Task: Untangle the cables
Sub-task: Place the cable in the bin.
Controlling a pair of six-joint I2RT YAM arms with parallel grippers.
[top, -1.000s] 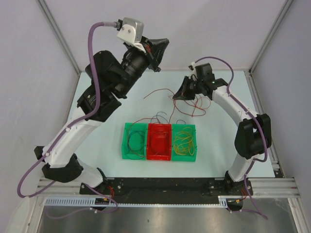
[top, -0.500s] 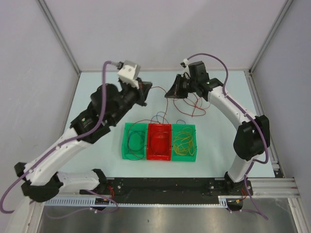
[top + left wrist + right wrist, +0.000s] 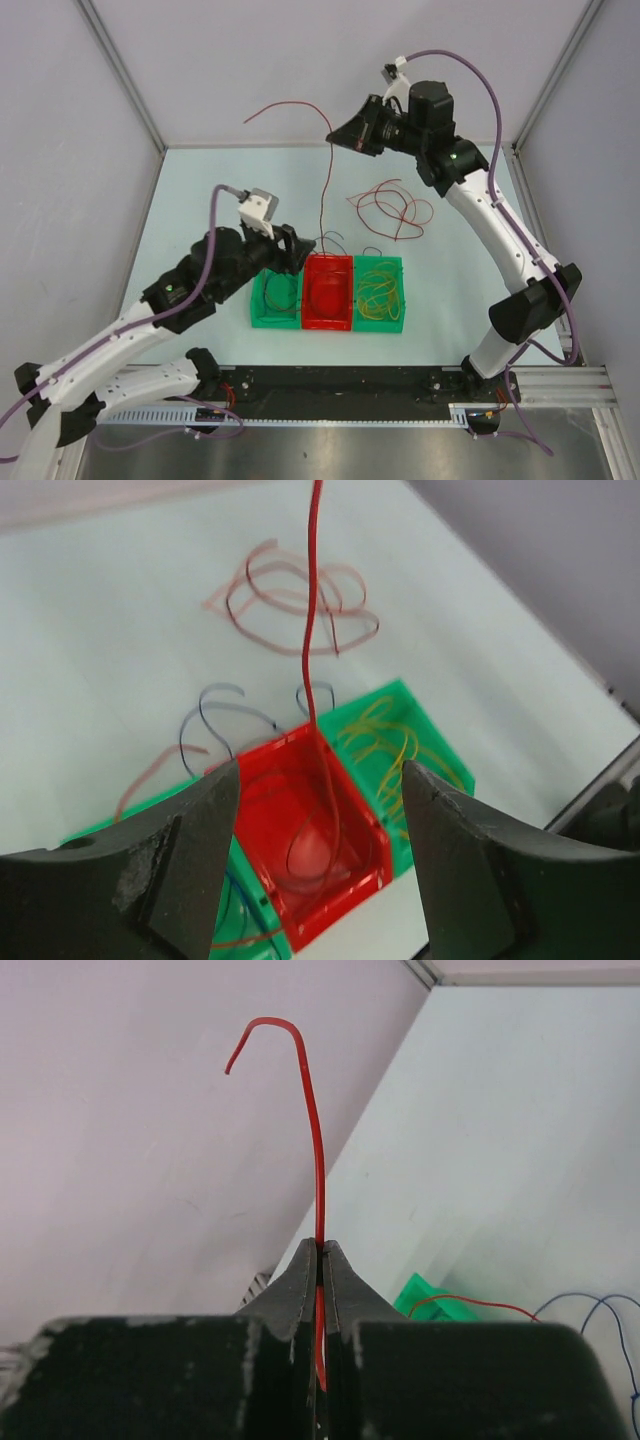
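My right gripper is raised over the far side of the table, shut on a thin red cable. The cable hangs straight down from it into the red bin. Its free end curls up and to the left. My left gripper is open well above the bins, with the hanging red cable in front of it, untouched. More red cables lie tangled on the table. Blue cables and yellow cables lie in the green bins.
A green bin stands to the left of the red one and another green bin to its right, all in one row at the table's middle. Blue cable loops stick out behind the bins. Walls stand close on three sides.
My left gripper has opened and come down toward the bins. My right gripper has risen and moved back, pulling the red cable up straight.
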